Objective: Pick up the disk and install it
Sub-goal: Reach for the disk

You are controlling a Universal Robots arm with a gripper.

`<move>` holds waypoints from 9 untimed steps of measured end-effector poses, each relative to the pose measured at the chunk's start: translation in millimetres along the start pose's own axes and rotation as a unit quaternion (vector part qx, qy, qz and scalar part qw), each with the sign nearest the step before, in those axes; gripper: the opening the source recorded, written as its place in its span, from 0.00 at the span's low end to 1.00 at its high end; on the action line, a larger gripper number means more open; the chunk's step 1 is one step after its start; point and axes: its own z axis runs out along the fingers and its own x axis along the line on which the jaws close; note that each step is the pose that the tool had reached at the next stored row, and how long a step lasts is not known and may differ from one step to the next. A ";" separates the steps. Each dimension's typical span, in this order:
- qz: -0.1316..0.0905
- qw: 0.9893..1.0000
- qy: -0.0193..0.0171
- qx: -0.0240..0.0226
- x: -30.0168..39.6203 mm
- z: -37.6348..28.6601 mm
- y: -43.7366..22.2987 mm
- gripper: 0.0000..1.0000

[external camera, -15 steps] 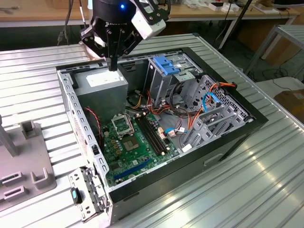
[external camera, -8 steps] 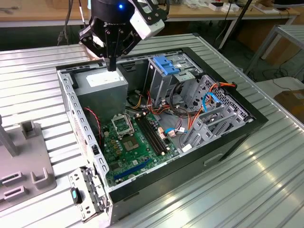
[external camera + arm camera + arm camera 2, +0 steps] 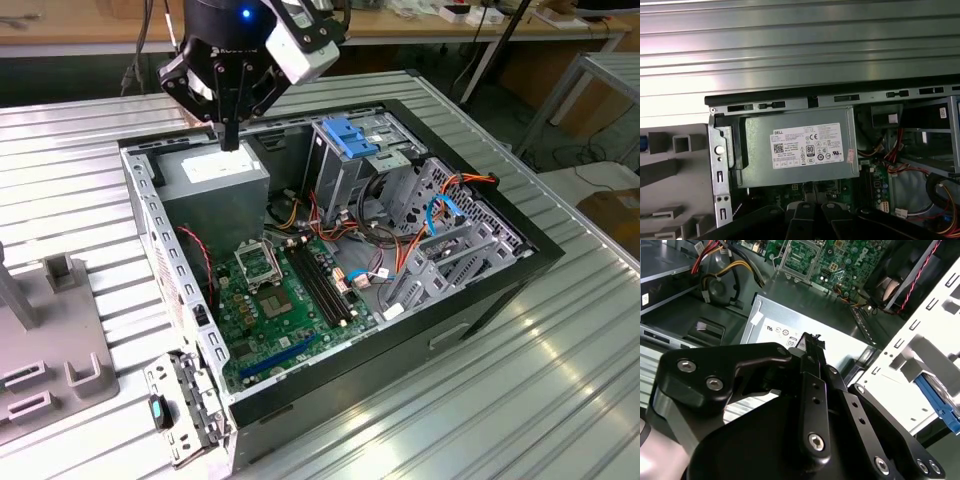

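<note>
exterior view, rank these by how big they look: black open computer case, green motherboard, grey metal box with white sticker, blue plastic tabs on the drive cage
1. black open computer case
2. green motherboard
3. grey metal box with white sticker
4. blue plastic tabs, clearly smallest

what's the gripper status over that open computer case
Black gripper shut, holding nothing. Hovering over grey metal box with white sticker in open black computer case. Grey metal cage with blue tabs nearby.

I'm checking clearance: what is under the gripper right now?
A grey metal box with a white sticker lies below the gripper, inside the open computer case. Whatever lies beneath the box is covered.
</note>
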 end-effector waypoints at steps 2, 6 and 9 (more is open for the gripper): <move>0.000 1.000 0.000 0.000 2.1 0.0 -0.2 0.11; 0.000 1.000 0.000 0.000 6.2 -0.2 -0.5 0.11; 0.000 1.000 0.000 0.000 8.3 -0.2 -0.6 0.11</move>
